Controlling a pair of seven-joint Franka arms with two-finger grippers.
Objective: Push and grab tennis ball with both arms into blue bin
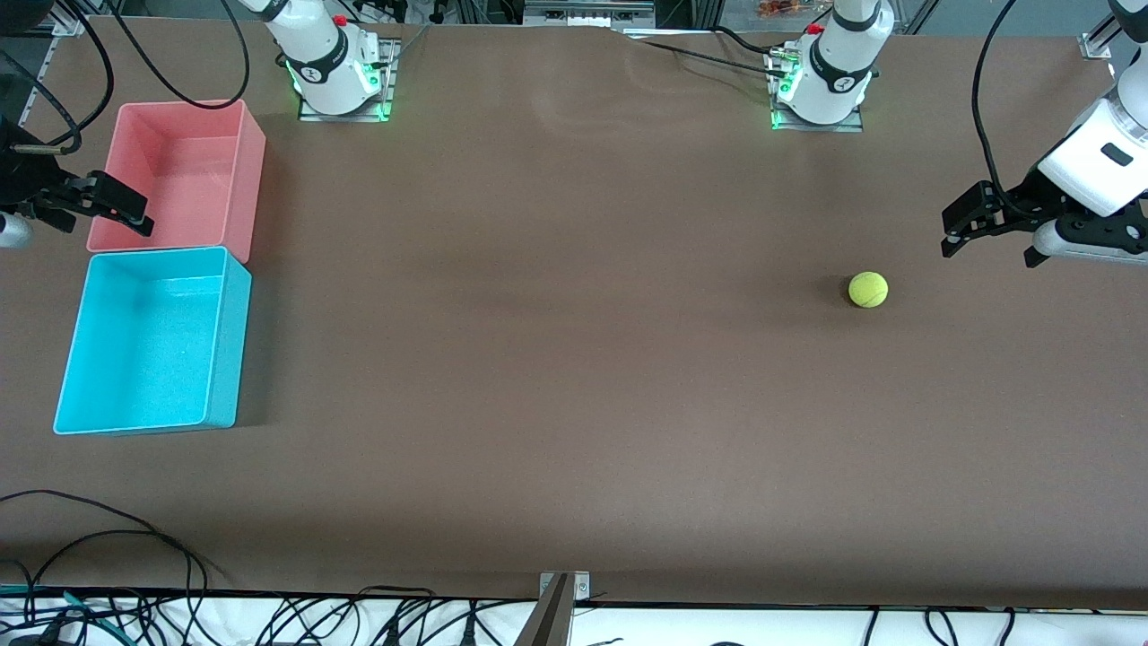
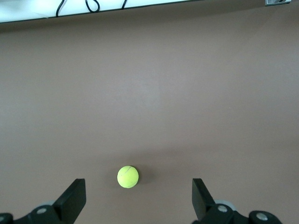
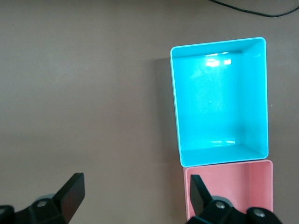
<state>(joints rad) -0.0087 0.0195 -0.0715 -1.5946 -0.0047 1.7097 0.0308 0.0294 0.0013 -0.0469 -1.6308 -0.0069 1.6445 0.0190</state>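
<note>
The tennis ball (image 1: 868, 289) (image 2: 127, 177), small and yellow-green, rests on the brown table toward the left arm's end. My left gripper (image 1: 989, 247) (image 2: 138, 196) hangs open over the table beside it; in the left wrist view the ball shows between the two fingers, touching neither. The blue bin (image 1: 143, 350) (image 3: 219, 107) stands empty at the right arm's end of the table. My right gripper (image 1: 100, 220) (image 3: 135, 186) is open with nothing in it, high over the table by the inner edge of the pink bin, beside the blue bin.
A pink bin (image 1: 179, 170) (image 3: 243, 186), also empty, touches the blue bin and stands farther from the front camera. Black cables (image 1: 134, 538) trail along the table's front edge, where a metal bracket (image 1: 563, 588) sits. Both arm bases (image 1: 336, 72) (image 1: 821, 85) stand at the back.
</note>
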